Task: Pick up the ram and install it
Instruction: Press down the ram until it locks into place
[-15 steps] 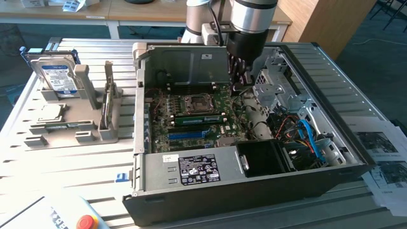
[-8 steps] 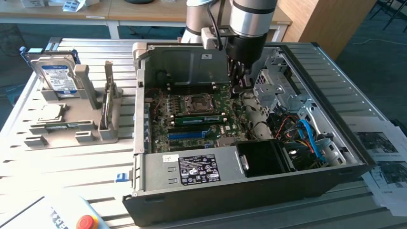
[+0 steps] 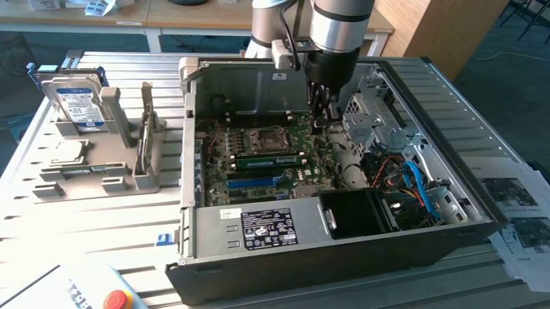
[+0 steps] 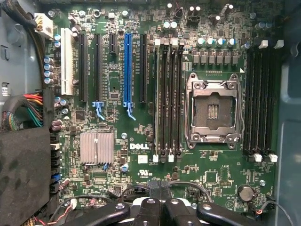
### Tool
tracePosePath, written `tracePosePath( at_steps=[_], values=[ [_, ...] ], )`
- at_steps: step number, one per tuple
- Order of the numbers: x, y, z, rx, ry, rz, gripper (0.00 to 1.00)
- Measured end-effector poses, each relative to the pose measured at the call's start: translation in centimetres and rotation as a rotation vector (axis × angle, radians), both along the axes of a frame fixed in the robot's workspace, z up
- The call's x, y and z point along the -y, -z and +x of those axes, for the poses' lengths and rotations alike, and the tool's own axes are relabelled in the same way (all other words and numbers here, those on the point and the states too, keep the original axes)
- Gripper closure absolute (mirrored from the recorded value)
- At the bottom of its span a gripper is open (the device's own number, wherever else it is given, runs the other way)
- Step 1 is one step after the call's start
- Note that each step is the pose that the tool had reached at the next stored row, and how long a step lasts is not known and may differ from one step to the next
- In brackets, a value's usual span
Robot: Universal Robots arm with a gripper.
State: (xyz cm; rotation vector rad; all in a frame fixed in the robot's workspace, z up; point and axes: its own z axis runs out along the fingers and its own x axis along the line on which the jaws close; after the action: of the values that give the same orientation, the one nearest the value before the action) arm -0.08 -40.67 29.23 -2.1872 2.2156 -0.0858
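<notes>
One stick seated, end effector empty.
You have the ram (image 3: 266,161), a thin green circuit-board stick, standing on edge in the black slots between the square metal processor socket (image 3: 262,138) and the long blue slot (image 3: 257,182) inside the open black computer case (image 3: 257,270). It looks installed to me. Its long axis runs across the exterior view. Your end effector (image 3: 320,121) hangs near the stick's end on the exterior view's right, slightly farther back, fingers pressed together and pinching nothing green.
</notes>
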Motion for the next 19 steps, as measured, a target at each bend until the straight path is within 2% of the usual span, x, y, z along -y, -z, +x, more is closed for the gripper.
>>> tracePosePath(
  at_steps=[3,5,9,12,13,19],
  values=[
    [0.00,0.00,0.00,-0.0001,0.000,0.0000,0.90],
    [0.05,0.02,0.10,-0.0050,0.000,0.0026,0.90],
    [0.23,0.01,0.36,-0.0242,0.000,0.0118,0.90],
    [0.31,0.00,0.56,-0.0404,0.000,0.0158,0.90],
    [0.31,0.01,0.59,-0.0431,0.000,0.0165,0.90],
    [0.32,0.00,0.60,-0.0437,0.000,0.0165,0.90]
  ],
)
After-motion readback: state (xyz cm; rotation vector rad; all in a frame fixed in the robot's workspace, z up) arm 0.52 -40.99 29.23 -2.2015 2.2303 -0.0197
